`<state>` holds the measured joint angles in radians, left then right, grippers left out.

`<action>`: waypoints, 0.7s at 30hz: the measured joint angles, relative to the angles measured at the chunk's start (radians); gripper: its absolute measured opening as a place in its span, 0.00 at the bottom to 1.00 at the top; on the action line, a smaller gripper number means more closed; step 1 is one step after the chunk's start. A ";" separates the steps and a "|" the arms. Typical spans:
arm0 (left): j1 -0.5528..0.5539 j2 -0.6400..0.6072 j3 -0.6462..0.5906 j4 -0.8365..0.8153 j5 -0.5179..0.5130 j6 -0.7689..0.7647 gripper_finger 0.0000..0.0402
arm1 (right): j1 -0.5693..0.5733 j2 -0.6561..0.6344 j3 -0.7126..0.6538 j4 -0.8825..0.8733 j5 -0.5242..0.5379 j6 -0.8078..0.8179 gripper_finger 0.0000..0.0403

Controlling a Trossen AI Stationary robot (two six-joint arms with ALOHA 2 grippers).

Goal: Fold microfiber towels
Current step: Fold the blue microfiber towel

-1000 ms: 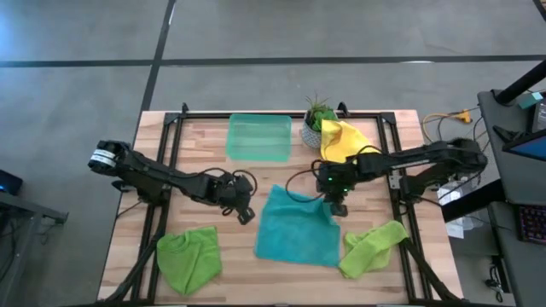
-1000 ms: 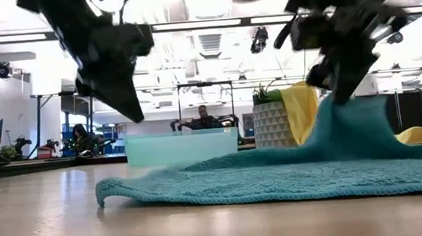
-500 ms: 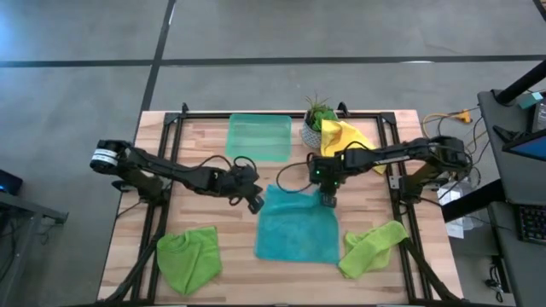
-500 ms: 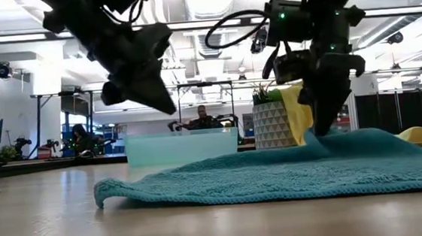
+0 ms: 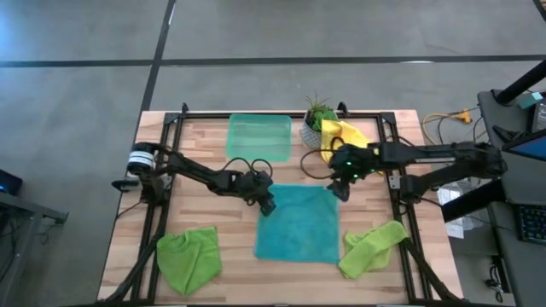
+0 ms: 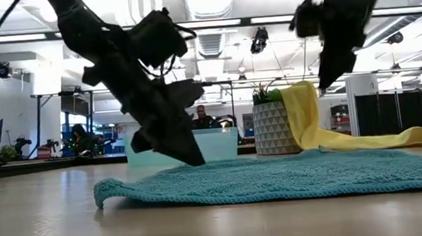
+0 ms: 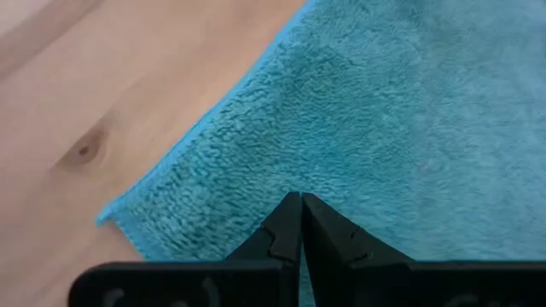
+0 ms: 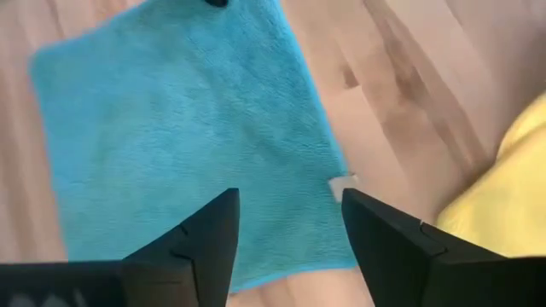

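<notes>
Wood worktop (image 5: 213, 243), teal towel (image 5: 299, 223) flat at centre, left hand (image 5: 268, 205) closed at its upper-left corner, right hand (image 5: 341, 188) open above upper-right corner.

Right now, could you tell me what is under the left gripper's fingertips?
The left gripper, shut, presses on the teal towel near its corner, with wooden table beside it. Anything beneath the towel is covered.

Teal towel (image 5: 299, 223) is seen flat between left pincer (image 5: 268, 205) and right pincer (image 5: 339, 189), on tabletop (image 5: 205, 215).
</notes>
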<state>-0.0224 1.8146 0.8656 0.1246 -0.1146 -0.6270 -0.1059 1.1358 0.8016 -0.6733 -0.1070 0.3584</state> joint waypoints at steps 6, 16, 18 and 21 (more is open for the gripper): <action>0.002 -0.025 -0.001 -0.105 -0.055 -0.069 0.00 | 0.061 -0.151 -0.091 0.002 0.003 0.116 0.48; 0.003 -0.137 -0.010 -0.328 -0.117 -0.046 0.00 | 0.136 -0.252 -0.246 0.093 0.003 0.222 0.46; 0.000 -0.188 -0.009 -0.348 -0.147 -0.046 0.00 | 0.142 -0.251 -0.261 0.130 0.003 0.221 0.46; -0.001 -0.265 -0.009 -0.395 -0.183 -0.034 0.00 | 0.149 -0.249 -0.280 0.203 0.003 0.220 0.46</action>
<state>-0.0231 1.5494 0.8570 -0.2704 -0.2974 -0.6609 0.0428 0.8864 0.5212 -0.4705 -0.1036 0.5785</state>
